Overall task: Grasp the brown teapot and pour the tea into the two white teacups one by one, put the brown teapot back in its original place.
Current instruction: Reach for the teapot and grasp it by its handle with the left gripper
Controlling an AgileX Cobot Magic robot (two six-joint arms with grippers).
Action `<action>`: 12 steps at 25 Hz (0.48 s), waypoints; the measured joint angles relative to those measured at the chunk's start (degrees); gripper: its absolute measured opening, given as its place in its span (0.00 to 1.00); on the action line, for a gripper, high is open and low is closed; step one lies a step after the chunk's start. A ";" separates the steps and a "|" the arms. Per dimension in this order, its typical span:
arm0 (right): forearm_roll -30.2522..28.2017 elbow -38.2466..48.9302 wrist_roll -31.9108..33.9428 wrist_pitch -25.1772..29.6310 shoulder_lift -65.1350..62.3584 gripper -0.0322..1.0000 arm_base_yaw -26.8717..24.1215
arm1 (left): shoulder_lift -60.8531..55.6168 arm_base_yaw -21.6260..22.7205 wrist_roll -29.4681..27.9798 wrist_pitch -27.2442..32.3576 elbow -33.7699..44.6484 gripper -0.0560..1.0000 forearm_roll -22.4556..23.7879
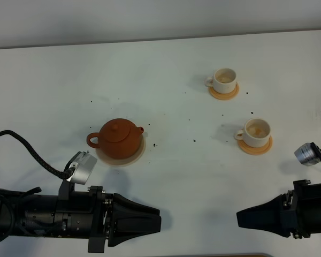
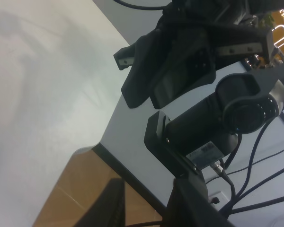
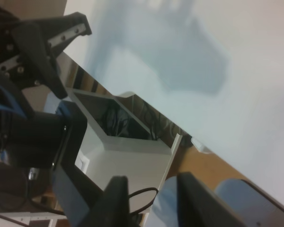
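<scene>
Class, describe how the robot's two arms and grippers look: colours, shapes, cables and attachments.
Both arms are matte black and boxy. The left gripper and right gripper are black, tapering to wedges. Each wrist carries a silver-grey camera: left wrist camera, right wrist camera. A black braided cable runs to the left one. No markings are readable.

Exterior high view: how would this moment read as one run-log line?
brown teapot: upright on beige coaster | white teacups: on saucers | left fingers: apart, empty | right fingers: apart, empty
</scene>
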 joint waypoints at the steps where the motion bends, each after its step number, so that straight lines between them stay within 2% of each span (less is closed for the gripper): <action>1: 0.13 0.00 0.00 0.00 0.00 0.26 0.00 | 0.00 0.00 0.00 0.00 0.00 0.29 0.00; 12: 0.57 0.00 0.00 0.00 0.00 0.26 0.00 | 0.00 0.00 0.00 0.00 0.00 0.29 0.00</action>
